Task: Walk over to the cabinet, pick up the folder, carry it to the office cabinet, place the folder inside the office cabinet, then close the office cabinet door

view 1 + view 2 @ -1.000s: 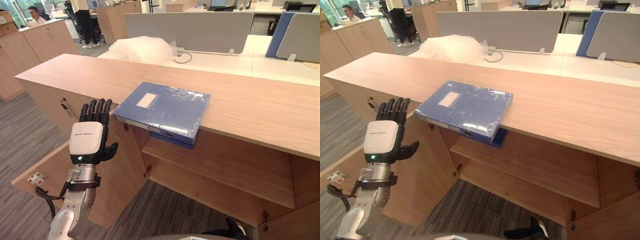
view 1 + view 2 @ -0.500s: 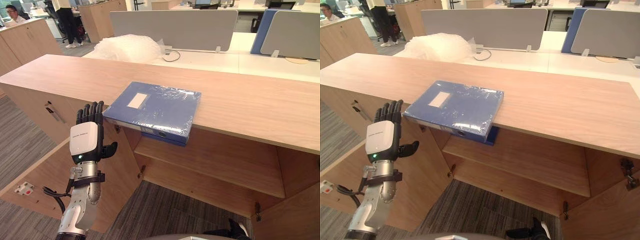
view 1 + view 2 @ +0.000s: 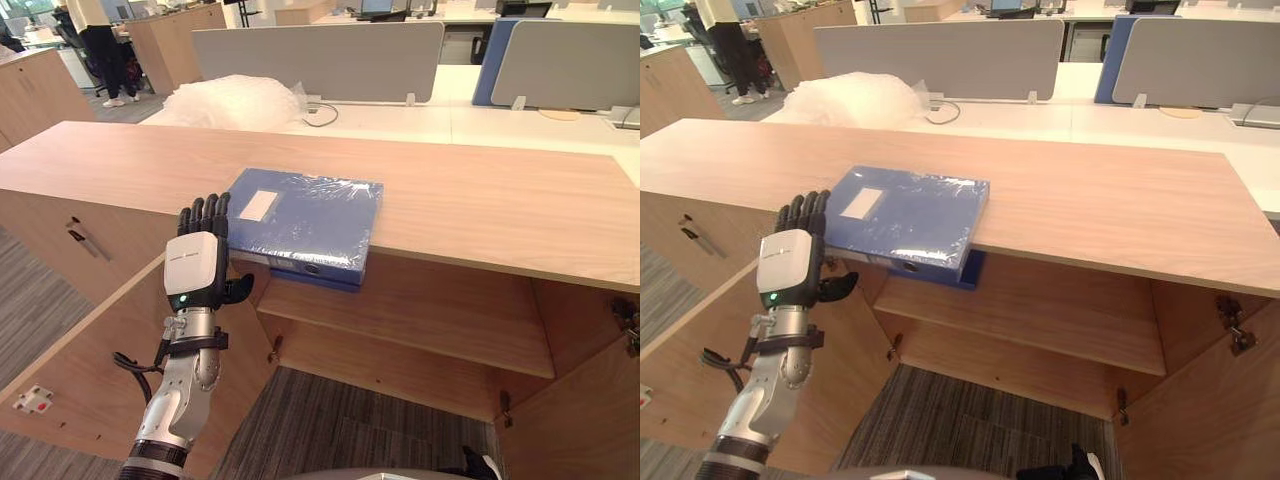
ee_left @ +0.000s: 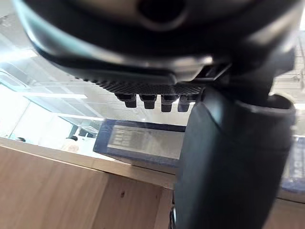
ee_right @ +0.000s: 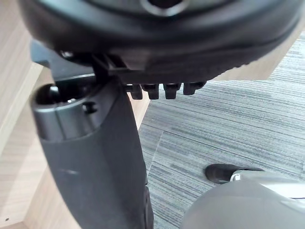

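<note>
A blue folder (image 3: pixel 300 215) in clear wrap lies flat on the wooden cabinet top (image 3: pixel 480 200), its near edge sticking out over the open compartment. My left hand (image 3: pixel 198 265) is raised just left of the folder's near left corner, open with straight fingers pointing up and nothing in it. In the left wrist view the folder's labelled spine (image 4: pixel 138 143) shows past the fingertips (image 4: pixel 155 101), a short way off. My right hand (image 5: pixel 95 157) hangs open over the grey carpet.
Below the top, the cabinet stands open with a wooden shelf (image 3: pixel 430 320). Its left door (image 3: pixel 90 360) swings out beside my left arm and its right door (image 3: pixel 590 420) at the lower right. Bubble wrap (image 3: pixel 235 100) and desk partitions (image 3: pixel 320 55) lie behind. A person (image 3: pixel 95 50) stands far left.
The camera has moved, bringing the right door into view. My left hand has come closer to the folder's left corner. The folder lies as before.
</note>
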{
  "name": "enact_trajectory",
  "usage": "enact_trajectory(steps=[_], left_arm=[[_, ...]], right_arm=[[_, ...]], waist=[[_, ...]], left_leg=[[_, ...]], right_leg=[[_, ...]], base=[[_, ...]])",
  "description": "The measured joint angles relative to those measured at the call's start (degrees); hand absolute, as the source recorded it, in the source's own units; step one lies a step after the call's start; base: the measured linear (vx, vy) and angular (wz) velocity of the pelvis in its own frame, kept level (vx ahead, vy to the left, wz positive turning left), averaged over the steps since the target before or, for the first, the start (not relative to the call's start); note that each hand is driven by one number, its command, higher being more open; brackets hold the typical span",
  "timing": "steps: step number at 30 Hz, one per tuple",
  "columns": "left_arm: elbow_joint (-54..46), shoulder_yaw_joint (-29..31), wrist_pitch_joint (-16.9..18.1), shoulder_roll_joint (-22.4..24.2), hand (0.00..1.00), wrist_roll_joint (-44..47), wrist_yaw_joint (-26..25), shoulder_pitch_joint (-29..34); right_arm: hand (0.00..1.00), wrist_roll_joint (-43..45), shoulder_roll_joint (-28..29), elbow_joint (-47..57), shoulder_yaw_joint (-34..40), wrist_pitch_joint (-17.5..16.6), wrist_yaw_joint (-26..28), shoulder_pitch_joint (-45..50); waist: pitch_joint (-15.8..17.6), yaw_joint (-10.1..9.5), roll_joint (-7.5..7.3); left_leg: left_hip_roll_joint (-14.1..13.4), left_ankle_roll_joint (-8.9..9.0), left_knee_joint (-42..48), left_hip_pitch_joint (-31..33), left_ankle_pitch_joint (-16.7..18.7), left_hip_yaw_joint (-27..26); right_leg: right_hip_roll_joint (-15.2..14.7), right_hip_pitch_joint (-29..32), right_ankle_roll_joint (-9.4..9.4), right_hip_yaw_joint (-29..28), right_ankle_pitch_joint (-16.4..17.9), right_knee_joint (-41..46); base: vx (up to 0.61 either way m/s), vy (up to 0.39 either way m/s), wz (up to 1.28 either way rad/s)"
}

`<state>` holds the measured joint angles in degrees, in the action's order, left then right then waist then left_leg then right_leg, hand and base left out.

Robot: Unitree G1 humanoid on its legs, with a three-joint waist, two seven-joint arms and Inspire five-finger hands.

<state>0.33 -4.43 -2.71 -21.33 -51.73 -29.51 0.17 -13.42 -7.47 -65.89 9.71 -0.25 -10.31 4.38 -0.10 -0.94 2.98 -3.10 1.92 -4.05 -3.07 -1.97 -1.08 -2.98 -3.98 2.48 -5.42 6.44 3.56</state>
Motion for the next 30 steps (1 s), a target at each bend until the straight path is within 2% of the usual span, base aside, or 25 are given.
enact_trajectory(steps=[8,9,16,24,30], left_arm=[[0.0,-3.0,0.0,-0.1,1.00,0.0,0.0,-1.8],[0.0,-3.8,0.1,-0.2,0.00,0.0,0.0,-1.8],[3.3,-7.3,1.4,-1.6,0.00,-0.1,1.0,-3.6],[3.7,-7.8,3.2,-4.2,0.00,-2.0,-0.1,-9.1],[4.2,-7.7,3.5,-4.2,0.00,-3.0,-1.2,-11.5]], right_arm=[[1.00,0.0,0.1,-0.1,0.4,0.1,0.0,0.6],[1.00,0.0,0.0,-0.1,0.4,0.1,0.0,0.9],[1.00,0.0,0.1,-0.1,0.4,0.2,0.0,1.4],[1.00,0.0,0.2,-0.1,0.4,0.3,0.0,1.2],[1.00,0.0,0.2,-0.2,0.4,0.4,0.1,1.2]], waist=[[-0.3,1.10,0.14],[-0.4,1.10,0.19],[-0.9,1.36,0.02],[-1.7,1.69,-0.28],[-1.9,1.96,-0.48]], left_leg=[[0.0,-0.03,0.2,0.0,0.0,-0.2],[0.0,-0.02,0.2,0.0,0.0,-0.2],[0.1,-0.03,0.1,0.0,0.0,-0.3],[0.1,-0.06,0.0,0.0,0.0,-0.3],[0.1,-0.06,-0.1,-0.2,0.0,-0.2]], right_leg=[[-0.1,0.2,0.24,-0.8,-0.9,-0.3],[-0.1,0.3,0.31,-1.0,-1.0,-0.3],[0.0,0.7,0.39,-1.5,-1.2,-0.4],[0.0,0.6,0.38,-1.5,-1.3,-0.4],[0.0,0.6,0.40,-1.6,-1.4,-0.7]], base=[[-0.05,0.013,-0.06],[-0.05,0.011,-0.07],[-0.02,0.006,-0.04],[0.00,0.000,0.00],[-0.01,0.002,0.00]])
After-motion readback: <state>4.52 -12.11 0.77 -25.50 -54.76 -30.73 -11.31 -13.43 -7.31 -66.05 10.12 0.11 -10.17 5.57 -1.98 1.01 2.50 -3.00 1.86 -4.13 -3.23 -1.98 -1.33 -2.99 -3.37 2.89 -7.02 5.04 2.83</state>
